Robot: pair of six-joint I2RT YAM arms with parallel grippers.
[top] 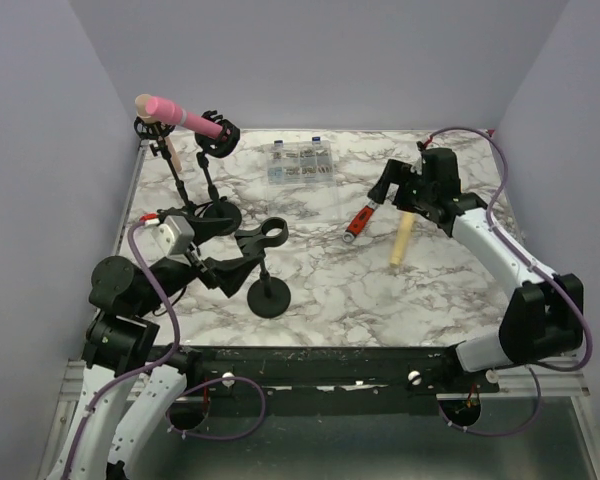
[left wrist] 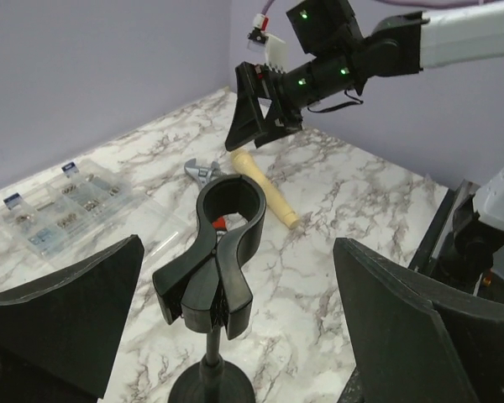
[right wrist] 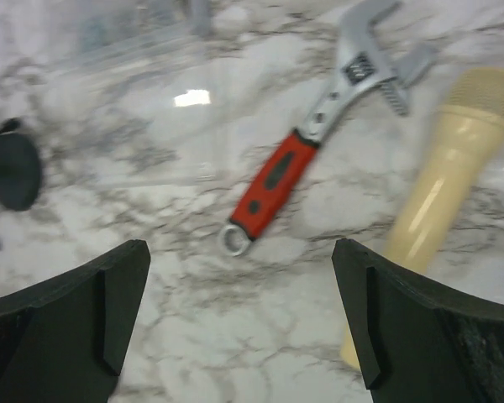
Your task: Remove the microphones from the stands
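A cream microphone [top: 402, 240] lies flat on the marble table, loose from any stand; it also shows in the wrist views [left wrist: 265, 186] [right wrist: 441, 180]. In front of my left gripper [left wrist: 235, 336] [top: 236, 270], a black stand [top: 270, 298] carries an empty clip [left wrist: 227, 252]. The jaws stand wide open on either side of the clip, touching nothing. My right gripper [top: 392, 195] [right wrist: 239, 319] hovers open above the table, with the cream microphone beside its right finger. A pink microphone [top: 180, 114] sits in a stand at the back left.
A red-handled wrench [top: 360, 222] [right wrist: 286, 172] lies just left of the cream microphone. A clear parts organiser [top: 300, 162] rests at the back centre. Further black stands [top: 218, 212] crowd the back left, with purple walls on three sides.
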